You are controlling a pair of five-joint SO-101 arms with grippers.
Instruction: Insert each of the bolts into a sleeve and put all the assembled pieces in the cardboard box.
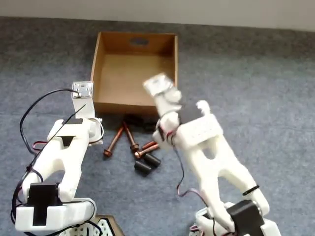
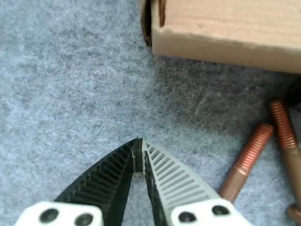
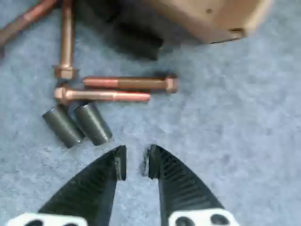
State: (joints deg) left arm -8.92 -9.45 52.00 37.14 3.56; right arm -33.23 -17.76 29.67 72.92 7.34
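White arms [image 1: 64,157] (black motors [image 1: 42,194], black cables [image 1: 22,120]); ribbed black-and-grey left tool [image 2: 139,141]

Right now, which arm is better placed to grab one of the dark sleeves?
Right, probably. The right gripper is open, with the sleeves lying just ahead of it. The left gripper is shut over carpet beside the cardboard box, bolts off to one side.

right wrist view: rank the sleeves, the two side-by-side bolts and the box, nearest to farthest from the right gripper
1. sleeves, together just beyond the right gripper
2. side-by-side bolts, just past the sleeves
3. box, farthest, behind the bolts
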